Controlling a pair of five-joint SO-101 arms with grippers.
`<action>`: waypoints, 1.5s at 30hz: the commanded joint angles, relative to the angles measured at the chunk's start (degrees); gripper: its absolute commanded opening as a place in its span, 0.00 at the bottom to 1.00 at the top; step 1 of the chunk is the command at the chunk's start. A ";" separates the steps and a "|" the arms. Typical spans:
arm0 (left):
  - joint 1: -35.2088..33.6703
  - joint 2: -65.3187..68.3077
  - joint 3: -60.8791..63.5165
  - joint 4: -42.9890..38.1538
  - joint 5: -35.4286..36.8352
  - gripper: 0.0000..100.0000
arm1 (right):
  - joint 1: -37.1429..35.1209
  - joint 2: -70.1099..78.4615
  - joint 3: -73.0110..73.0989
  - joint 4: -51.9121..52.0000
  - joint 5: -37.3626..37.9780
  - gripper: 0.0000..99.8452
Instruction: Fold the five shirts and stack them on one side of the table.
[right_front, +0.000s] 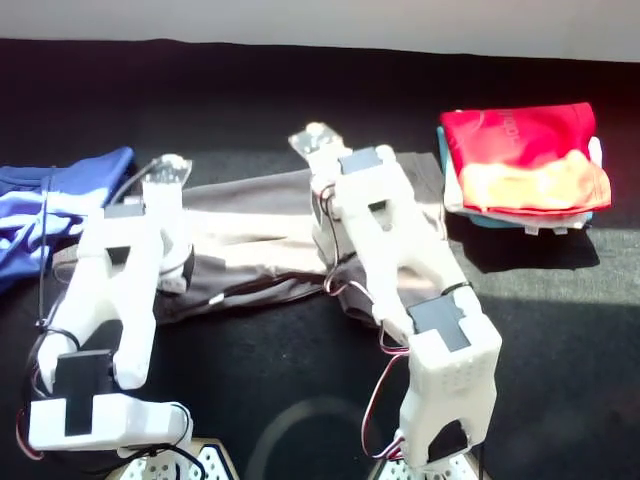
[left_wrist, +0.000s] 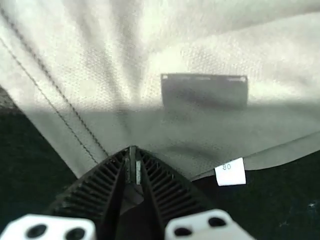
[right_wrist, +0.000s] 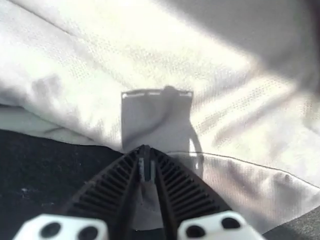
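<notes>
On the dark table (right_front: 250, 390) a grey shirt (right_front: 250, 235) lies spread across the middle, under both arms. A stack (right_front: 520, 160) of folded shirts, red on top, sits at the far right. A blue shirt (right_front: 50, 200) lies crumpled at the left edge. The left gripper (left_wrist: 132, 152) and right gripper (right_wrist: 144, 150) each pinch the grey shirt's fabric, jaws pressed together.

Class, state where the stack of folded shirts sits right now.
In the high view, the stack of folded shirts lies far right on the table, beside the spread beige shirt.
</notes>
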 joint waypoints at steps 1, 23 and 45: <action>-0.84 -2.77 3.12 -2.29 -0.18 0.01 | -1.98 -9.54 10.51 -5.93 1.32 0.01; -7.25 -2.68 5.23 -6.15 0.09 0.01 | -1.27 -47.34 39.16 -3.38 4.40 0.01; -7.25 -2.59 6.64 -8.44 0.09 0.01 | 12.97 -43.21 59.38 -22.46 35.78 0.24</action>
